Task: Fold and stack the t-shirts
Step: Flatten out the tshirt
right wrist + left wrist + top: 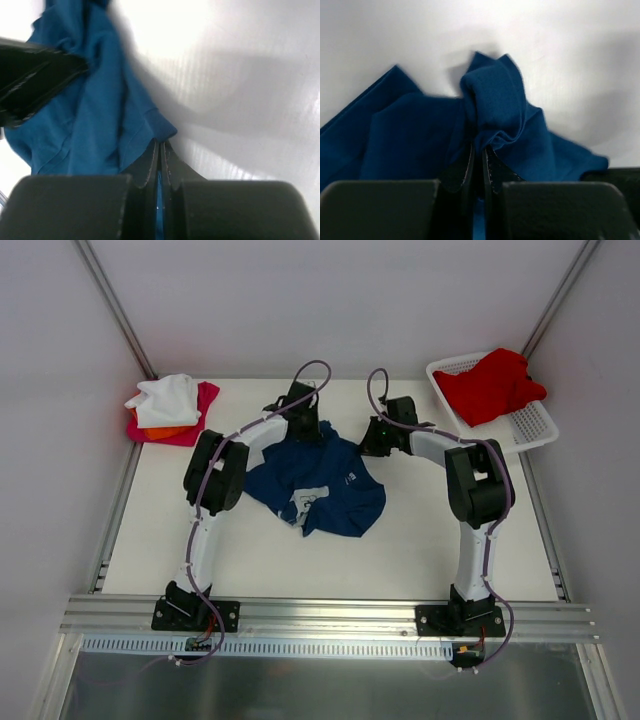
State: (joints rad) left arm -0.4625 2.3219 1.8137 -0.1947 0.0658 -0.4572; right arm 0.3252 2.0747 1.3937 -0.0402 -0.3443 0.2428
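A navy blue t-shirt [318, 485] lies crumpled at the table's middle, its small white print facing up. My left gripper [306, 427] is at the middle of the shirt's far edge, shut on a bunched fold of the blue cloth [492, 107]. My right gripper [372, 445] is at the far right edge, shut on a corner of the same shirt [160, 131]. A red t-shirt [490, 383] hangs over the white basket [530, 425] at the back right. White, orange and magenta t-shirts [170, 408] sit stacked at the back left.
The basket stands close behind my right arm's elbow. Metal frame rails run along both table sides and the near edge [330, 615]. Bare white tabletop [420, 545] shows in front of the navy shirt.
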